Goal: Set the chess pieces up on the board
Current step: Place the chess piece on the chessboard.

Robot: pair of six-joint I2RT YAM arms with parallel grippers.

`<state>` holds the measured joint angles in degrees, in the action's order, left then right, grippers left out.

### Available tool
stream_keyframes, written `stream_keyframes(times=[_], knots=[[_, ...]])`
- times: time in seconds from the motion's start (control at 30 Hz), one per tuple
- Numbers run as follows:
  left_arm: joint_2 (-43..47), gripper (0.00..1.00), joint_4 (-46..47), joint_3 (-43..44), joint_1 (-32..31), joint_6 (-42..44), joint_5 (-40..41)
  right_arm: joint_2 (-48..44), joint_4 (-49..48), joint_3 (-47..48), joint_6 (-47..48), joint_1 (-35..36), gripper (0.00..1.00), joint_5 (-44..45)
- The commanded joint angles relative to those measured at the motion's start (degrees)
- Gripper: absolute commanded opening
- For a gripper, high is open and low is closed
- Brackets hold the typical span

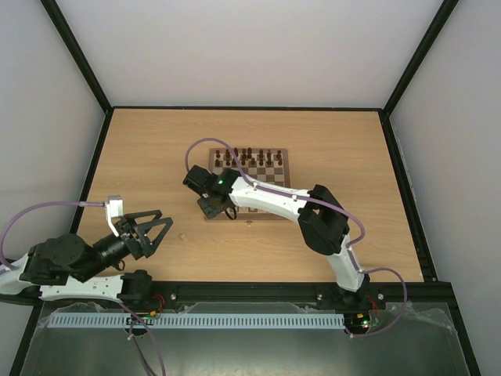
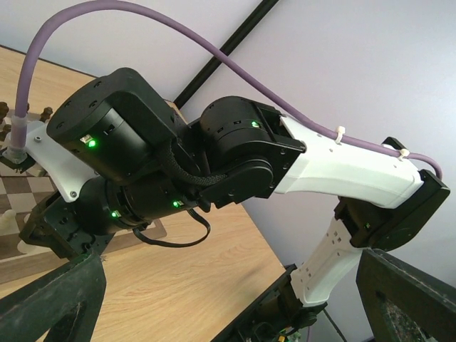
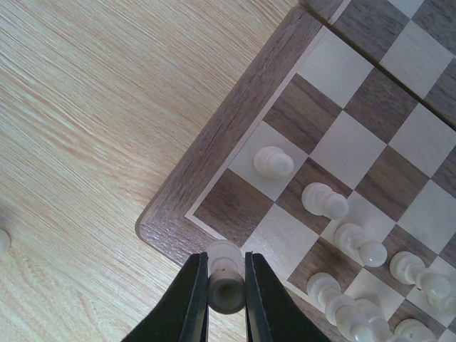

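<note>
Here, at the board's (image 3: 235, 117) near-left corner, my right gripper (image 3: 226, 274) is clamped on one pale piece (image 3: 225, 255).
Around me, the table (image 1: 344, 141); my left gripper (image 1: 149, 231) gapes wide, well apart; other pale pieces (image 3: 324, 201) crowd the squares just beside; dark pieces (image 1: 250, 155) stand far.

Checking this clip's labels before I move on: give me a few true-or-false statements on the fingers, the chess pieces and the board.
1. The right fingers are shut on a pale chess piece. True.
2. The left fingers hold a dark piece. False: they are open and empty, off to the side of the board.
3. Dark pieces stand along the board's far side. True.
4. No pale pieces stand on the board. False: several pale pieces stand on squares near its corner.
</note>
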<state>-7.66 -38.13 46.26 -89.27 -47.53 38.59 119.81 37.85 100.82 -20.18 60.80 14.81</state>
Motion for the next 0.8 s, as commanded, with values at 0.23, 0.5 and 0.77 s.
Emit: stream_keyframes(times=[0.23,0.5,0.77], knots=[[-1.2,0.99,0.6,1.2,0.3,1.1,1.0,2.6,1.0,1.2,0.9,-1.7,0.07,-1.5],[-1.5,0.99,0.9,1.2,0.4,1.3,0.9,3.5,0.6,2.0,1.3,-2.2,0.07,-2.4],[-1.6,0.99,1.0,1.2,0.4,1.5,1.0,4.1,0.1,2.5,1.5,-2.3,0.07,-3.4]])
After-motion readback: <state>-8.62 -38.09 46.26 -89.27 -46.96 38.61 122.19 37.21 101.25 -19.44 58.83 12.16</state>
